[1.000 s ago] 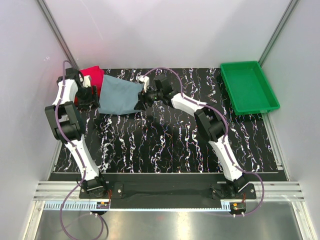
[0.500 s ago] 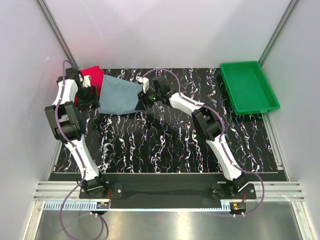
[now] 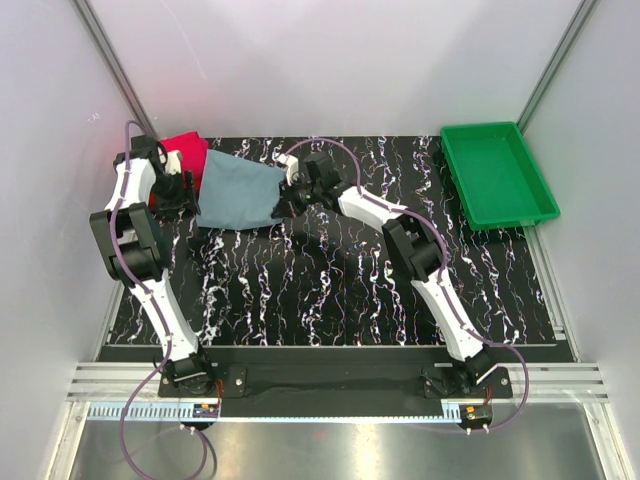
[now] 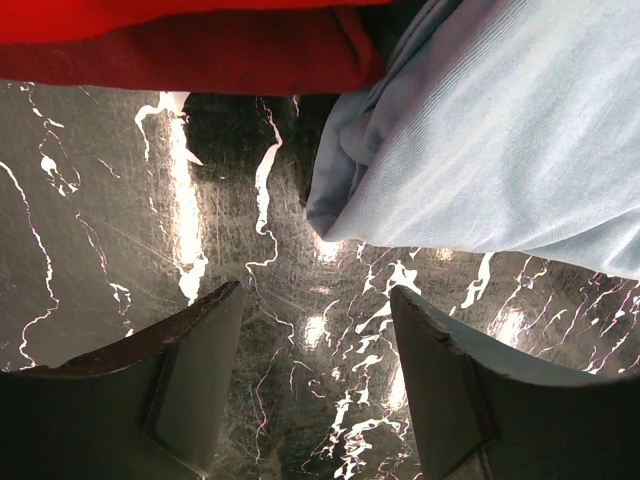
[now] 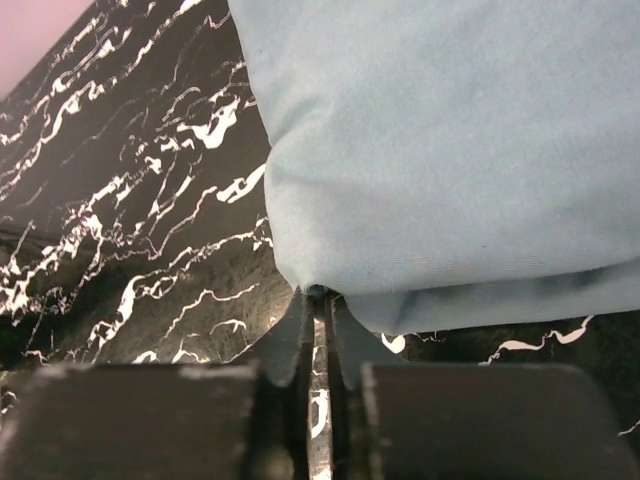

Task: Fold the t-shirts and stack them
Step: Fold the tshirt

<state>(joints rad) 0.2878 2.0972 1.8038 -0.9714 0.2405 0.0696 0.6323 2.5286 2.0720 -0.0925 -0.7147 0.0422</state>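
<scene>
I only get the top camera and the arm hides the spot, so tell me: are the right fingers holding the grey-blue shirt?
Observer: Yes. The right wrist view shows the right fingers shut on a bunched edge of the grey-blue shirt.
Kid: Are the left fingers holding something too?
Observer: No. The left wrist view shows the left fingers open, with only bare table between them. The shirt's edge lies past their tips.
Kid: Is the red shirt folded?
Observer: It looks so. In the left wrist view the red shirt shows layers lying one on another along its edge.
</scene>
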